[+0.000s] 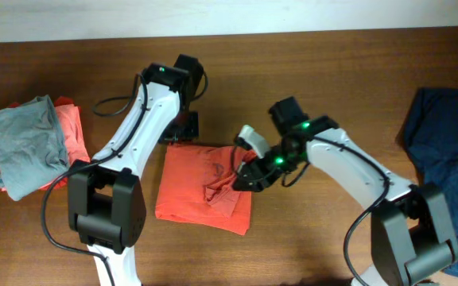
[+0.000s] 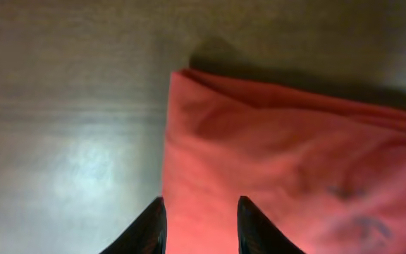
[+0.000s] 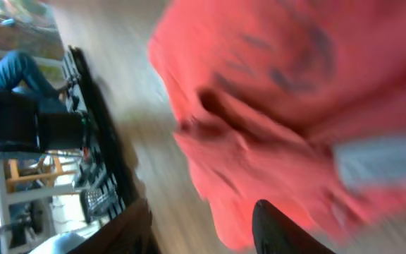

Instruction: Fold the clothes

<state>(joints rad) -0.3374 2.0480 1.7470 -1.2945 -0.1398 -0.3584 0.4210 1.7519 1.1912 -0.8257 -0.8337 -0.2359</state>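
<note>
1. Left fingers (image 2: pixel 150 229): parted, gripping nothing. They hang over the far left corner of the orange-red T-shirt (image 1: pixel 193 187), and its side edge runs into the gap between the tips.
2. Right fingers (image 3: pixel 280 229): half open at the shirt's right edge. The view is blurred. Cloth reaches toward the gap but no pinch shows, so judged released.
3. The T-shirt lies mid-surface (image 1: pixel 308 246) between the two arms as a compact, layered, roughly rectangular packet. A rumpled ridge stands just beside the right fingers.
4. Judgement: this garment is mostly folded. Left to do: flatten the ridge and square the edges.
5. Further out, left: a grey folded shirt (image 1: pixel 26 143) sits on another orange piece (image 1: pixel 71 127).
6. Far right: a dark navy garment (image 1: pixel 448 143), loose and unfolded.
</note>
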